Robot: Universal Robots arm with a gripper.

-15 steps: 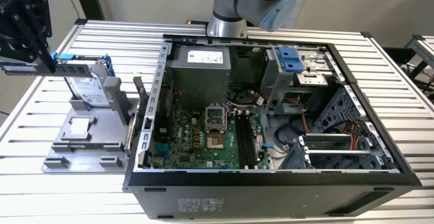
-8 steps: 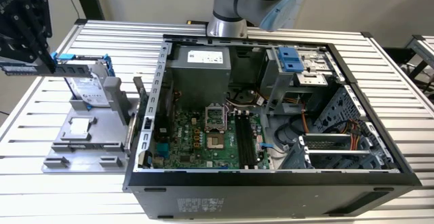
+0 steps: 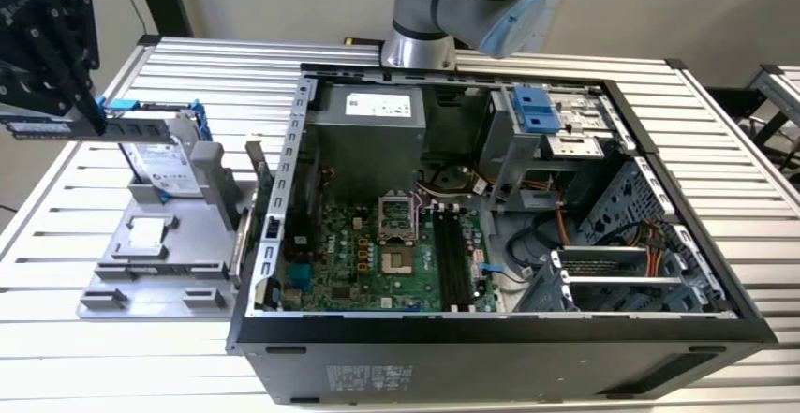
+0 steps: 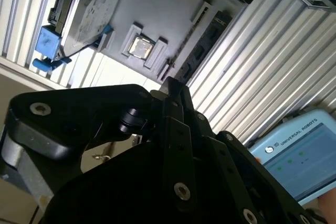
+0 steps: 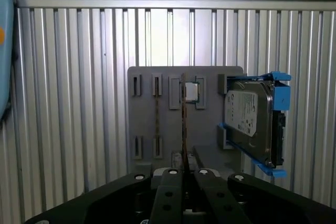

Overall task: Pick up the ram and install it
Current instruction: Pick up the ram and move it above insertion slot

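Exterior view: one ram (image 3: 52,125) between jaws

Hard drive (image 3: 163,168) just beside the gripped ram (image 3: 56,125)

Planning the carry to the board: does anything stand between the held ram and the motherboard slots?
The case's side wall stands between: the ram, clamped in the gripper, hangs outside the case at the exterior view's left. The case is open on top and the black slots lie uncovered.
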